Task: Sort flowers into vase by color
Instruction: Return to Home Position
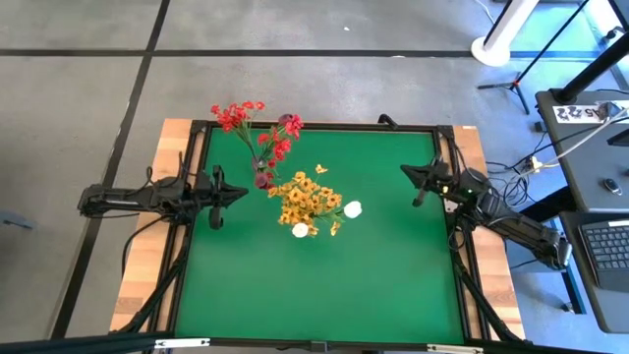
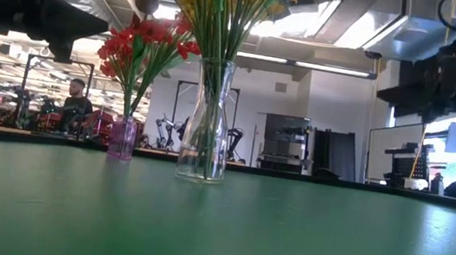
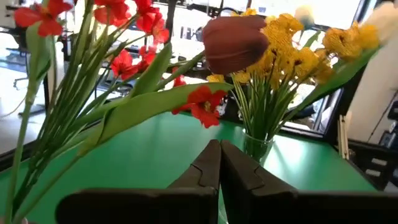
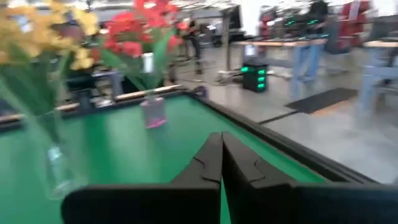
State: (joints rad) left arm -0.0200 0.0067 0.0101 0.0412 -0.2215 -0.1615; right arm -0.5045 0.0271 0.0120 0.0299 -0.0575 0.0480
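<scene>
Red flowers (image 1: 257,133) and a dark pink bud (image 3: 235,40) stand by their stems in a small pink vase (image 2: 122,139) near the mat's far left. Yellow-orange flowers (image 1: 308,200) and two white tulip buds (image 1: 352,208) stand in a clear glass vase (image 2: 206,125) at the mat's middle. My left gripper (image 1: 241,194) hovers shut just left of both vases, holding nothing; its fingertips (image 3: 219,149) point at the clear vase. My right gripper (image 1: 408,170) is shut and empty at the mat's right side, above the surface (image 4: 221,140).
A small yellow blossom (image 1: 320,169) shows just beyond the yellow bunch, toward the far edge. A black frame (image 1: 324,125) borders the green mat (image 1: 393,275), whose near half and right part are bare. A person (image 2: 77,100) sits in the room behind the table.
</scene>
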